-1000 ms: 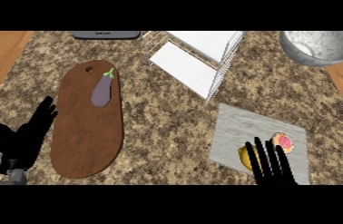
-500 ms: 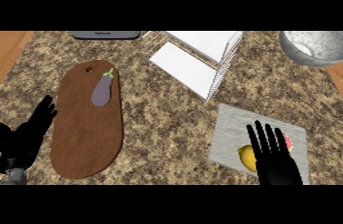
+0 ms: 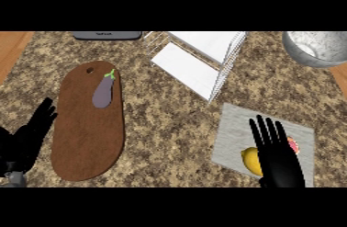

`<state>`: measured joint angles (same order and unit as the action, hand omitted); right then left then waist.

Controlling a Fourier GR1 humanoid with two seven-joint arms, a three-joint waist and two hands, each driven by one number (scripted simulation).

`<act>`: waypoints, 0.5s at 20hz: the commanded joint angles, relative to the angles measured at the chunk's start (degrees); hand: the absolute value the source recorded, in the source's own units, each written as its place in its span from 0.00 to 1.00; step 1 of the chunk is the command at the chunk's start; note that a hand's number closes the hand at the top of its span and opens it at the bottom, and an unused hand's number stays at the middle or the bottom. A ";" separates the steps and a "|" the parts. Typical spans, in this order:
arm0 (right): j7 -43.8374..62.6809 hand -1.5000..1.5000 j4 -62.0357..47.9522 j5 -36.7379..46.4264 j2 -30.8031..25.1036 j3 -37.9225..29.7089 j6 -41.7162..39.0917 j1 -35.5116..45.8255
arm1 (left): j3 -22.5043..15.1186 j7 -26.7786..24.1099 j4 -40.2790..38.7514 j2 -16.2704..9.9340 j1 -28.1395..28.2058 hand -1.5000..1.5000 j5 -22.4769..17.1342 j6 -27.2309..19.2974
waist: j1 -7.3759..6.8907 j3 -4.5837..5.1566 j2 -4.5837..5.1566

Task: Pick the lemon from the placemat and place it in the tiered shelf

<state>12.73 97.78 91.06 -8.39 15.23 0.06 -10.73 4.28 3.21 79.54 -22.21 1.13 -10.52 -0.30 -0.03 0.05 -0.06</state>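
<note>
From above we see a speckled counter (image 3: 169, 125) with a wood board (image 3: 85, 139). Our right hand (image 3: 277, 152) hangs flat over the grey placemat (image 3: 234, 129), fingers straight, partly covering the lemon (image 3: 249, 159). Our left hand (image 3: 30, 136) rests open.
</note>
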 commanded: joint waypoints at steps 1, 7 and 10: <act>-1.38 0.00 -6.38 -2.28 -0.11 -3.63 2.67 3.50 | 0.31 1.87 4.41 1.26 2.14 0.50 1.43 0.29 | -0.13 -0.06 0.03; -2.66 1.00 -8.18 -1.98 0.31 -1.50 4.54 1.40 | 1.93 0.47 -0.61 2.13 -1.49 0.50 3.30 0.30 | 0.09 -0.05 0.06; -4.31 1.00 -14.98 -1.29 -1.03 -3.43 8.10 5.34 | 0.80 3.53 4.53 2.71 0.56 0.50 2.40 0.60 | -0.40 -0.09 0.06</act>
<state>10.09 91.62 88.42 -8.26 13.02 2.85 -7.07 5.62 4.96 80.72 -20.37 0.28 -8.14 0.25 -0.12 0.99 -0.77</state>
